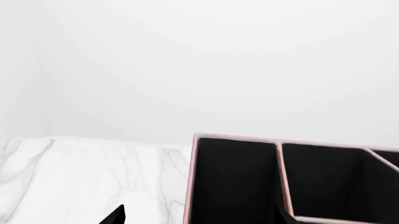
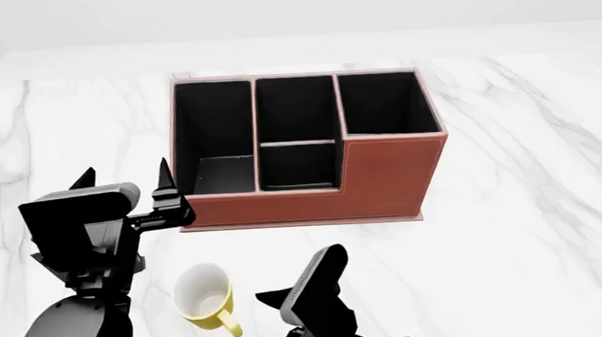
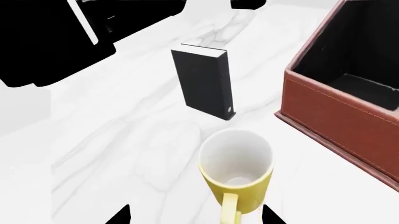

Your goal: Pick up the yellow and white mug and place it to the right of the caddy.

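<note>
The yellow and white mug (image 2: 206, 297) stands upright on the marble table in front of the caddy's left end, its handle turned toward the table's near side. The reddish-brown caddy (image 2: 384, 183) with black compartments fills the table's middle. My right gripper (image 2: 292, 289) is open just to the right of the mug. In the right wrist view the mug (image 3: 237, 168) stands just ahead of the open right gripper (image 3: 194, 215), its handle reaching in between the fingertips, nothing gripped. My left gripper (image 2: 123, 178) is open and empty beside the caddy's left wall (image 1: 234, 182).
A small black upright book (image 3: 204, 81) stands on the marble beyond the mug, near the caddy's (image 3: 339, 112) corner; my left arm (image 3: 50, 37) looms behind it. White marble table (image 2: 531, 226) stretches to the right of the caddy. A white wall backs the table.
</note>
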Available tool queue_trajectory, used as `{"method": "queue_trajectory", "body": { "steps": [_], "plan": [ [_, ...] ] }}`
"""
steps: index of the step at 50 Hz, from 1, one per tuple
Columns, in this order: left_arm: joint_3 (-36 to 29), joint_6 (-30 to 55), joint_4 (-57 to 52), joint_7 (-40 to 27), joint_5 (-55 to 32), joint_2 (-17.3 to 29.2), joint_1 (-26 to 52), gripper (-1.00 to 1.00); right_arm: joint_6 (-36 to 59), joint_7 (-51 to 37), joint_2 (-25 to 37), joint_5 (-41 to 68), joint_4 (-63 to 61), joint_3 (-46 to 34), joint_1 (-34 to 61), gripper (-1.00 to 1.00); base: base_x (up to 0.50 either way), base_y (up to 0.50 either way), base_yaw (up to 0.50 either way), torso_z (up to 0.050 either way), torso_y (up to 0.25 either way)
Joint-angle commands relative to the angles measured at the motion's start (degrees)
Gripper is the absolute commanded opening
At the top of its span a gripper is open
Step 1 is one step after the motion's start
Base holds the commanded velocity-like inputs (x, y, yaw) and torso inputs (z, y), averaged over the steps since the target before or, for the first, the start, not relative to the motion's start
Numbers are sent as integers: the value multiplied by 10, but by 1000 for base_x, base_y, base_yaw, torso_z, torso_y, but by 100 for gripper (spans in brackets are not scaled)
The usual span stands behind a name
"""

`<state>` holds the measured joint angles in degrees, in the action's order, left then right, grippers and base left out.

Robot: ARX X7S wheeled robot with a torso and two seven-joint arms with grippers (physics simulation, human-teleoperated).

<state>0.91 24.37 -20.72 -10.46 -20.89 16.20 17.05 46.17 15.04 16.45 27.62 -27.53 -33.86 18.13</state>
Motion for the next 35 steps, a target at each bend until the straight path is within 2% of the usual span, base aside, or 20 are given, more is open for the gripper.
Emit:
{"method": "queue_trajectory", "body": {
  "steps": [1,35],
  "plan": [
    [-3,-3,4,-1,-1,1,0,100,-25,4,-3,-6,38,-1,-5,100,0,0,0,0,0],
    [-10,0,8,-22,10,7,6,100,-71,21,-40,-25,171,-28,29,100,0,0,0,0,0]
  ]
}}
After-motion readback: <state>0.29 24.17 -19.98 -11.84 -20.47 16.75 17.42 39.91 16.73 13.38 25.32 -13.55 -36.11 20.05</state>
